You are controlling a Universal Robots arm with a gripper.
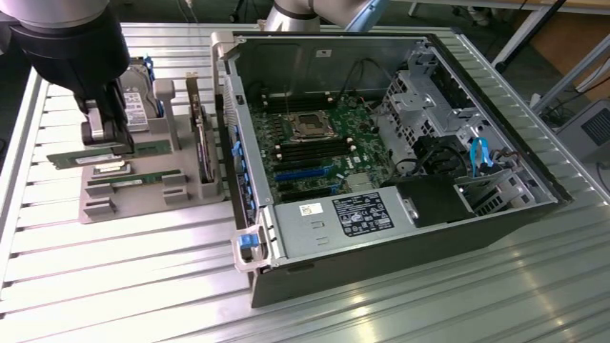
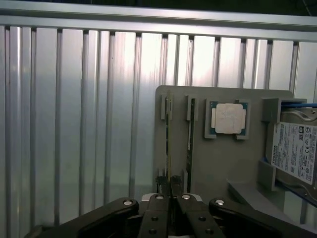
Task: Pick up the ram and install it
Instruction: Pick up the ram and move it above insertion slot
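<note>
Tool (image 2: 171,187) closed on ram (image 2: 168,141), pinching thin top edge partway along stick. Ram stands on edge, lifted clear of outer slot of grey holder (image 2: 223,163) on table (image 1: 114,286), directly under tool. Second stick (image 2: 189,141) in slot just beside. Judgement: keep rising straight up without twist so board clears holder and neighbour; keep grip centred against tilt. Open computer case (image 1: 381,143) well apart, toward exterior view's right.
</note>
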